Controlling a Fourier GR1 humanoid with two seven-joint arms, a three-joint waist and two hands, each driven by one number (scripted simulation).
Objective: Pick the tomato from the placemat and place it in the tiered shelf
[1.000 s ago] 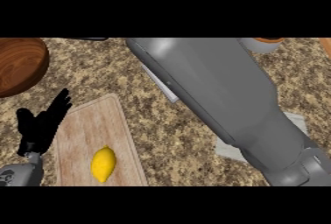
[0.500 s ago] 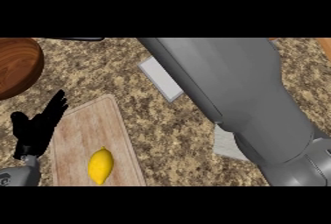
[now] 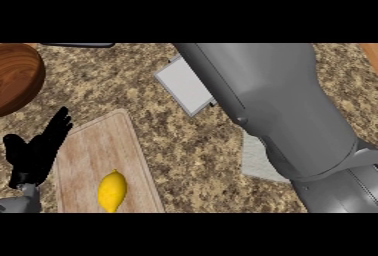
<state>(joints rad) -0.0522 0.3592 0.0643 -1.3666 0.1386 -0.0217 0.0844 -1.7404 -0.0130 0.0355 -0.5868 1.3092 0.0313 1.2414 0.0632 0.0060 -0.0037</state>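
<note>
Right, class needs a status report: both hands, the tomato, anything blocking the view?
Left robot hand open, resting beside the cutting board. Right robot hand out of view; its forearm blocks much of the counter. No tomato visible; only a lemon.

The right forearm [image 3: 284, 110] was a broad, smooth grey casing — matte, with soft shading along its rounded sides and a faint seam running lengthwise. A small round dimple sat on its lower left edge. Near the wrist end the casing stepped into a narrower, darker grey segment with a ridged collar. The left hand [image 3: 35, 152] was plain black — slim fingers and a thumb — joined below to a short grey wrist piece with a rounded cuff.
</note>
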